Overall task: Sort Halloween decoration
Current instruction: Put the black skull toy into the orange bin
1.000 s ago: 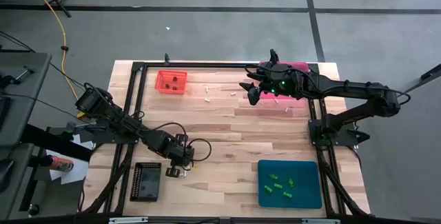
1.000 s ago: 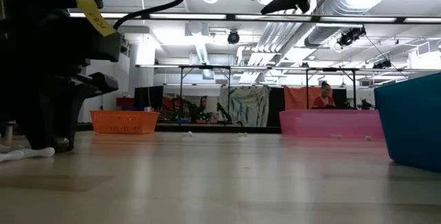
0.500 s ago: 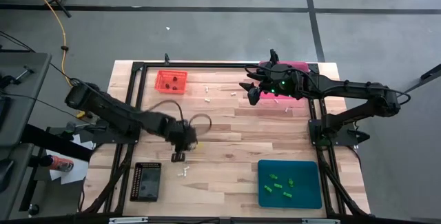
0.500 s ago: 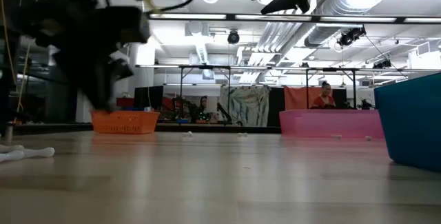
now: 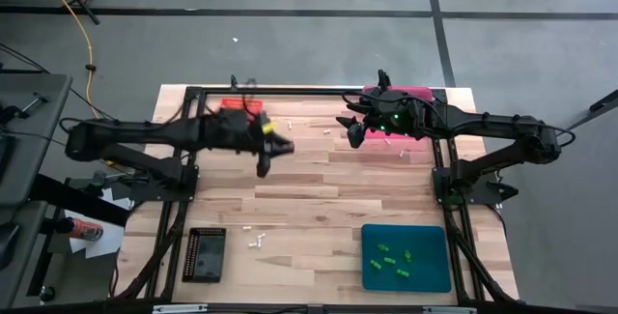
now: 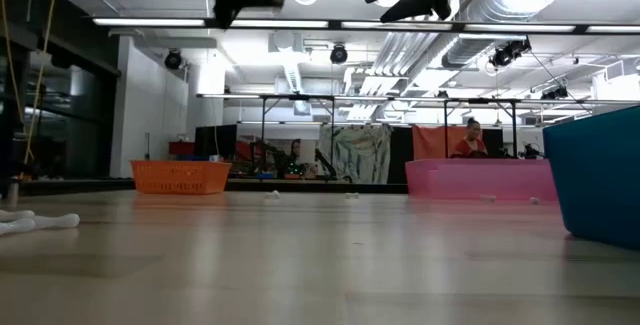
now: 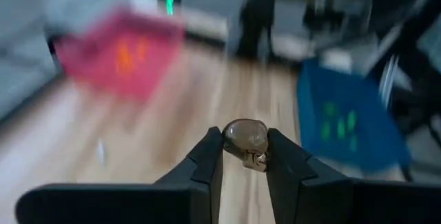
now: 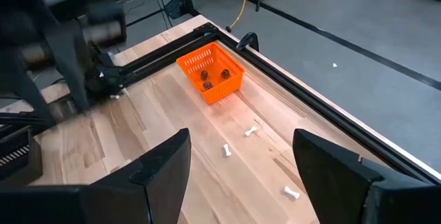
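Two arms up on my feed. High view: left gripper [image 5: 265,152] is over the wood table [image 5: 319,198], just beside the orange tray [image 5: 238,113] at the far left corner; can't read its fingers from here. Right gripper [image 5: 351,128] hangs at the edge of the pink tray [image 5: 410,95], far right. Teal tray [image 5: 407,257] near right holds several green trinkets [image 5: 387,259]. Black tray [image 5: 205,254] near left. A few small white pieces [image 5: 253,238] lie on the wood between black and teal trays, more white ones [image 5: 291,131] between orange and pink.

Low view: both grippers high above the tabletop, seen as dark shapes. Orange tray [image 6: 180,176], pink tray [image 6: 478,179], teal tray wall [image 6: 596,170] at right. White bits [image 6: 272,195] on the far wood. I see a person [image 6: 468,137] in the room behind.

Left wrist: fingers [image 7: 210,156] pinch a dark brown trinket [image 7: 246,140] at the tips, over wood; pink and teal trays blurred beyond.

Right wrist: fingers [image 8: 164,163] spread wide, nothing between them. Orange tray [image 8: 210,72] ahead holds three brown trinkets [image 8: 214,77]; white pieces [image 8: 251,131] lie on the boards nearer me.
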`<state>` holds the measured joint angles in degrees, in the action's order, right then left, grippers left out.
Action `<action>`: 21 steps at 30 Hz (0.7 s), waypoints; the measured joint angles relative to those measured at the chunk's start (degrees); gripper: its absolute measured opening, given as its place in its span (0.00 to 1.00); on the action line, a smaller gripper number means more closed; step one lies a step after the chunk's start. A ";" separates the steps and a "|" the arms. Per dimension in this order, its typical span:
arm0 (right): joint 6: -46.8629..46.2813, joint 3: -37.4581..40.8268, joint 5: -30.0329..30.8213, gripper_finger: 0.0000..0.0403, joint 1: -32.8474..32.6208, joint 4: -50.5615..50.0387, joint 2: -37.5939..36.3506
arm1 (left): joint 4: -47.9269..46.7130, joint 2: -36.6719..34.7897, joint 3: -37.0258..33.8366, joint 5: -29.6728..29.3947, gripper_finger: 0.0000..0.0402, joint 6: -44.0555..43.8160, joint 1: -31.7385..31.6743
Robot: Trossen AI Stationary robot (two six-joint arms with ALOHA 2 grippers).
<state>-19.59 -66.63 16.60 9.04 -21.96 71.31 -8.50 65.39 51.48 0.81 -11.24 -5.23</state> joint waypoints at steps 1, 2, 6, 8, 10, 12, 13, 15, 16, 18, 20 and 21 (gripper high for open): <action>-0.07 0.00 0.00 0.62 0.00 -0.01 0.00 | 1.98 -0.38 0.74 0.00 0.16 0.72 -0.68; -0.44 0.00 0.00 0.62 0.00 0.00 0.00 | 3.13 -0.85 1.46 0.00 0.16 1.44 -1.34; -3.21 0.00 -0.02 0.62 0.00 0.05 -0.02 | 7.27 -2.37 4.81 0.00 0.16 4.11 -3.13; -4.01 0.00 -0.04 0.62 0.00 0.18 -0.02 | 8.81 -2.78 6.02 0.02 0.16 4.38 -3.59; -4.59 0.00 -0.13 0.62 -0.02 0.60 -0.02 | 11.01 -2.82 6.77 0.03 0.16 4.42 -3.83; -5.00 0.00 -1.51 0.62 -0.02 1.56 -0.02 | 12.93 -2.87 6.83 0.01 0.16 4.44 -3.83; -4.96 0.00 -2.68 0.62 -0.02 2.20 -0.02 | 13.19 -2.86 6.83 0.01 0.16 4.46 -3.83; -4.00 0.00 -6.00 0.62 -0.02 3.97 -0.02 | 12.91 -2.78 6.83 0.03 0.16 4.89 -3.83; -3.38 0.00 -7.65 0.62 -0.02 4.85 -0.02 | 12.60 -2.78 6.81 0.03 0.16 5.18 -3.83; -2.44 0.00 -10.06 0.62 -0.04 6.30 -0.02 | 12.56 -2.78 6.81 0.03 0.16 5.53 -3.81; -2.45 0.00 -11.19 0.62 -0.07 7.27 -0.02 | 12.67 -2.80 6.81 0.03 0.16 5.53 -3.81; -2.44 0.00 -11.16 0.62 -0.06 7.47 -0.02 | 12.67 -2.80 6.81 0.03 0.16 5.53 -3.81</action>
<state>-22.03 -66.63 5.44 8.98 -14.48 71.29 4.16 62.59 58.28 0.84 -5.71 -9.04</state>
